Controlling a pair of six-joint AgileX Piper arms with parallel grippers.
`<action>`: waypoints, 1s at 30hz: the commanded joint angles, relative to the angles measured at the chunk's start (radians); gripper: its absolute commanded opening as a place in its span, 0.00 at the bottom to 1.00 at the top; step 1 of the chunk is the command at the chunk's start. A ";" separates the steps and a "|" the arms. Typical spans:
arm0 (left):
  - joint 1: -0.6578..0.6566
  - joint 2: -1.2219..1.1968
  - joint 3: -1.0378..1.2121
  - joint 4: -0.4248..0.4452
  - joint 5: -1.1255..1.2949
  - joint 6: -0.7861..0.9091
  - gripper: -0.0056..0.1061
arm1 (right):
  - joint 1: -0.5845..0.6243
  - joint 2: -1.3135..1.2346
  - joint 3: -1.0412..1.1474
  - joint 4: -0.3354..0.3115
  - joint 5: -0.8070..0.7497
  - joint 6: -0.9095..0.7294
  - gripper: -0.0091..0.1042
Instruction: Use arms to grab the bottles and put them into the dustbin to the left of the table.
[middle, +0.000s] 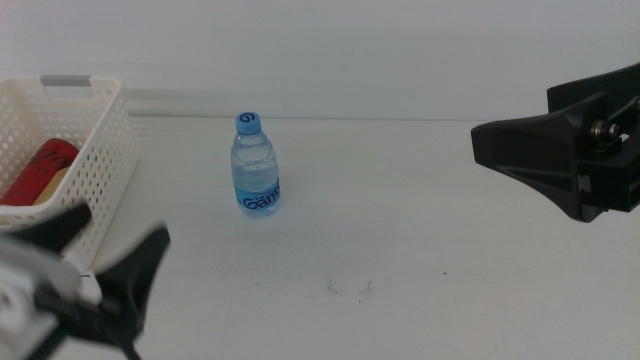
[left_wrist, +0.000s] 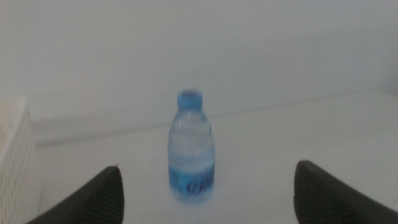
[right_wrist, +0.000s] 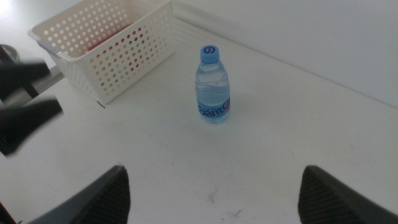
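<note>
Water bottle, small, clear plastic, blue cap and label (middle: 256, 167), stands upright on our white flat surface (middle: 420, 230), apart from everything, a little right of the white hole-patterned plastic basket (middle: 95, 165). Basket already holds a red can (middle: 40, 170). Our left hand (middle: 100, 265) sits near the bottle on the camera side, just beside the basket, jaws spread wide and empty; the wrist view has the bottle centred between them, so we judge it's lined up for the grab. Right hand (right_wrist: 211, 196) waits well right of the bottle, also spread, holding nothing.
</note>
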 joint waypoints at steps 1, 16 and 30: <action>-0.023 0.049 0.096 -0.022 -0.231 -0.035 0.89 | 0.000 -0.003 0.000 -0.007 -0.006 -0.001 0.87; -0.025 0.584 -0.027 -0.013 -0.424 0.000 0.89 | 0.000 -0.003 0.000 -0.007 -0.006 -0.001 0.87; 0.035 1.148 -0.344 0.129 -0.674 -0.164 0.89 | 0.000 -0.003 0.000 -0.007 -0.006 -0.001 0.87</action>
